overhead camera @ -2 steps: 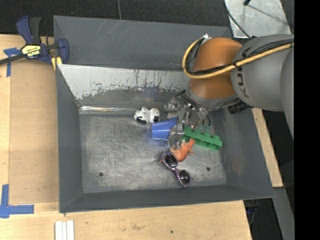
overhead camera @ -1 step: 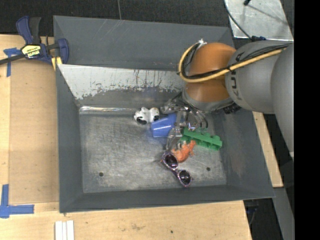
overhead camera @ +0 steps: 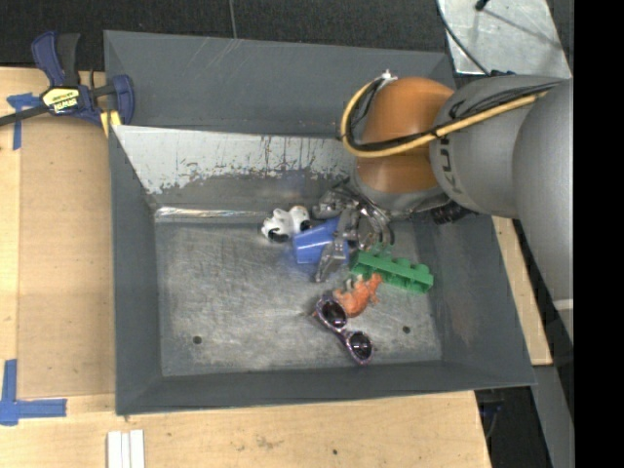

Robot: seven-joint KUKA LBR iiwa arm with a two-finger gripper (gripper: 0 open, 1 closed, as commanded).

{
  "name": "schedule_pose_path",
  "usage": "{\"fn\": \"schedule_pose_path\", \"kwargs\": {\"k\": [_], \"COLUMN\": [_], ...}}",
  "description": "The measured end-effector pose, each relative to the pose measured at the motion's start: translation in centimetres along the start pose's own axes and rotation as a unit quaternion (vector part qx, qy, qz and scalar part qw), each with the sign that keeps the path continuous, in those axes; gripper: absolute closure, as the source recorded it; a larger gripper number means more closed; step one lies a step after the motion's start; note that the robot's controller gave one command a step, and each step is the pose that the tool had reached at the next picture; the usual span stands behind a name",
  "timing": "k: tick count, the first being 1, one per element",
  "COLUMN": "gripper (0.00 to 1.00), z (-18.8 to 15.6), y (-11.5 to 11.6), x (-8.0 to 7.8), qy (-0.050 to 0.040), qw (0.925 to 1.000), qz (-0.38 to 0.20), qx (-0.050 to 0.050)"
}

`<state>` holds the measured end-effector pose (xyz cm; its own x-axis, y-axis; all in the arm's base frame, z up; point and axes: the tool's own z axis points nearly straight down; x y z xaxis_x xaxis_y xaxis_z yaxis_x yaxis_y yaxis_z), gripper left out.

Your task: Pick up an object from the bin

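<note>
Contact looks likely: the blue piece (overhead camera: 310, 247), perhaps a cup, lies just view-left of our claw (overhead camera: 340, 244), whose opening we cannot tell.

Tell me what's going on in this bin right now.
A robot arm reaches in from the right. Its tool is down near the back wall of the bin, against a blue plastic piece beside a small white toy. A green toothed part, an orange item and purple sunglasses lie just in front. Whether it has gripped anything cannot be told.
</note>
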<state>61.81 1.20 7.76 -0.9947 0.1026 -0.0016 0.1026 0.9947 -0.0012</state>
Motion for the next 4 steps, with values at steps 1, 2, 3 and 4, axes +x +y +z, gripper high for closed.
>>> {"fn": "schedule_pose_path", "kwargs": {"k": [1,2,3,4], "gripper": [1.0,1.0,1.0,1.0], "z": [0.0,-0.2,-0.7,-1.6], "y": [0.0,0.0,0.0,0.0], "x": [0.0,0.0,0.0,0.2], "qy": [0.0,-0.0002,-0.0021,0.002], "qw": [1.0,1.0,1.0,1.0], "qz": [0.0,0.0,0.0,0.0], "qx": [0.0,0.0,-0.001,0.0]}}
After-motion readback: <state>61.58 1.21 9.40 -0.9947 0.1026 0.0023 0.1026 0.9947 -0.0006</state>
